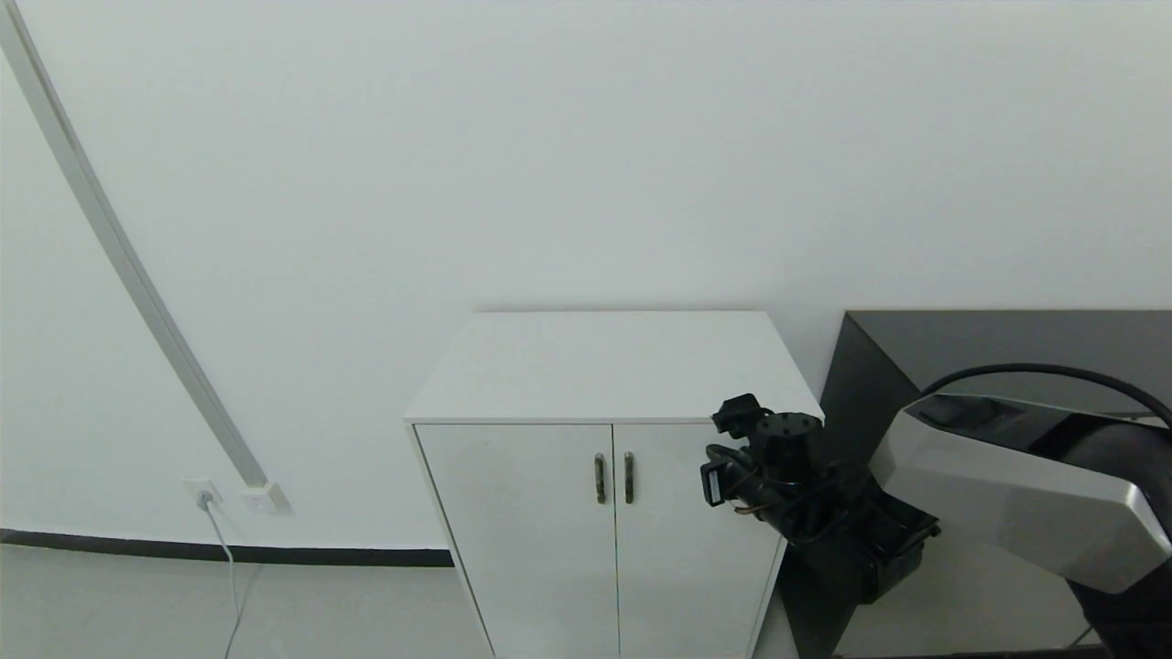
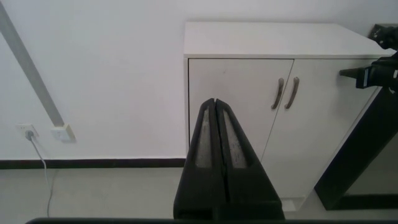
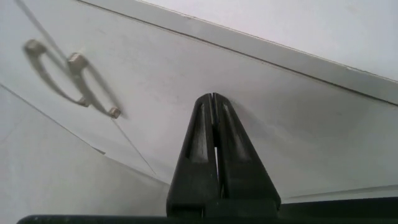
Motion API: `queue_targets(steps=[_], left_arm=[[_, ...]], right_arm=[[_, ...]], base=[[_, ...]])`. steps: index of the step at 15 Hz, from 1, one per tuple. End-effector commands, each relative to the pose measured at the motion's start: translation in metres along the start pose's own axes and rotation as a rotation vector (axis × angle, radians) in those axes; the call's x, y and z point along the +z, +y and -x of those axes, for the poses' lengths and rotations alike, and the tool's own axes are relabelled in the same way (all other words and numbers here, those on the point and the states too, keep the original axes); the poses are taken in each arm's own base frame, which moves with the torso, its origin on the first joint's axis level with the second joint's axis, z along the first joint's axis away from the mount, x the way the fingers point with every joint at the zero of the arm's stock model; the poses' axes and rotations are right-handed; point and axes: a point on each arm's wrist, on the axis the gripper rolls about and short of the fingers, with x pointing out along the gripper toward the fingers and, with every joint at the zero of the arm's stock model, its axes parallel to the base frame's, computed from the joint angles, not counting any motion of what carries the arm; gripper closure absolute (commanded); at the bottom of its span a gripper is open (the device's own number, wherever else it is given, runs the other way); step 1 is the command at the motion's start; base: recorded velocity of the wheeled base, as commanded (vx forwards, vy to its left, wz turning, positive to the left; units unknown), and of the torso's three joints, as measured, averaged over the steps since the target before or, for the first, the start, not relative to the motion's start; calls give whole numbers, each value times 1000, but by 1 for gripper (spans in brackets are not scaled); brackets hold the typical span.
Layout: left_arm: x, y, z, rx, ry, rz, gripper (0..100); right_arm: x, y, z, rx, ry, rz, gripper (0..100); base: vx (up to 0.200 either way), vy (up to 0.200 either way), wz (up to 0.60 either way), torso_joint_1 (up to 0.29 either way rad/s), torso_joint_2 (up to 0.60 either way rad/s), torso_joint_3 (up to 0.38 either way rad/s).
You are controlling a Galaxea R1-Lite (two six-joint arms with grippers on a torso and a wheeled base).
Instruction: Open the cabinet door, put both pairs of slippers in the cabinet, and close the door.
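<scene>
Nearest, the left gripper (image 2: 214,102) hangs back from the cabinet (image 1: 595,366) with jaws pressed together, while the right gripper (image 3: 212,96), jaws likewise closed, sits close to the right door (image 1: 696,540) near its upper outer edge. Beyond, the white cabinet stands upright, taller than wide, both doors shut and facing the robot, two slim vertical handles (image 1: 601,478) side by side at the centre seam. Bare floor (image 1: 183,613) lies open on its left, a dark unit (image 1: 961,339) crowds its right, and a white wall (image 1: 586,137) backs it.
</scene>
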Motion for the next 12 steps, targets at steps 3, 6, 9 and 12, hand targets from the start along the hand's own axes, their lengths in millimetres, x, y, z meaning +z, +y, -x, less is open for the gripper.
queue_targets(steps=[3, 6, 9, 12], left_arm=[[0, 0, 0, 0, -1, 0, 100], [0, 0, 0, 2, 0, 2, 100], [0, 0, 0, 2, 0, 2, 100], [0, 0, 0, 2, -1, 2, 100]], right_arm=[[12, 0, 45, 10, -40, -6, 100], [12, -20, 65, -77, -42, -38, 100], [11, -49, 98, -189, -48, -67, 100], [12, -73, 133, -327, -20, -80, 100]], base=[[0, 0, 0, 0, 0, 0], [0, 0, 0, 0, 0, 0], [0, 0, 0, 0, 0, 0], [0, 0, 0, 0, 0, 0]])
